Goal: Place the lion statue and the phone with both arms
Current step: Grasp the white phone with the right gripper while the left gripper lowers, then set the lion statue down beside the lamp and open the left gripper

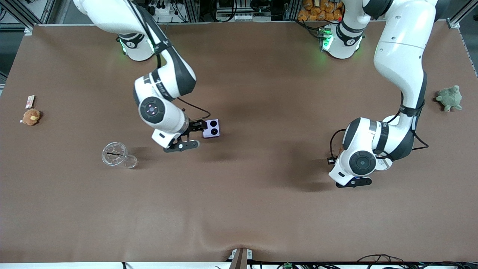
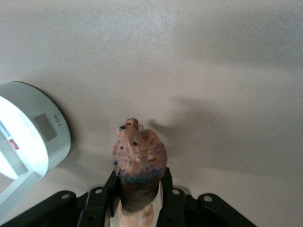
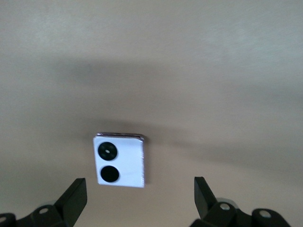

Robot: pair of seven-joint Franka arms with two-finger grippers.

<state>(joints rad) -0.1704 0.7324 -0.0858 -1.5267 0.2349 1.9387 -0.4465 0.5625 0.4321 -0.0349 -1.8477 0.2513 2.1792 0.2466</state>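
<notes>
Over the left arm's end of the surface (image 1: 261,209): the left tool (image 2: 138,187), pinched narrow on the lion statue (image 2: 138,153), mane and dark muzzle poking out past the fingers. Carries it low above bare brown cover, nothing beneath it. Looks like the carry-and-set-down step for this arm. Next calls for lowering until the figurine's feet meet the surface, then easing the fingers apart slowly, since so small and top-heavy a piece probably tips at a nudge.

Over the middle, toward the right arm's end: the right tool (image 1: 191,135), spread wide and holding nothing. Just past its fingertips, flat on the surface with both black camera circles up, the phone (image 1: 211,128), not between the fingers in the right wrist view. Cannot tell from this alone whether freshly set down or about to be gripped. If set down, calls for a straight pull-away without brushing the phone's edge. If not, calls for moving forward until the fingers flank its sides, then closing.

Farther out, nearer the front camera than the right tool, a clear cup (image 1: 114,154) with a smaller clear piece touching it. At the right arm's end, a tan plush (image 1: 31,116) and a small card (image 1: 30,101). At the left arm's end, a turtle plush (image 1: 450,98). All well apart from both tools, so no obstacle on either path, by the look of it.
</notes>
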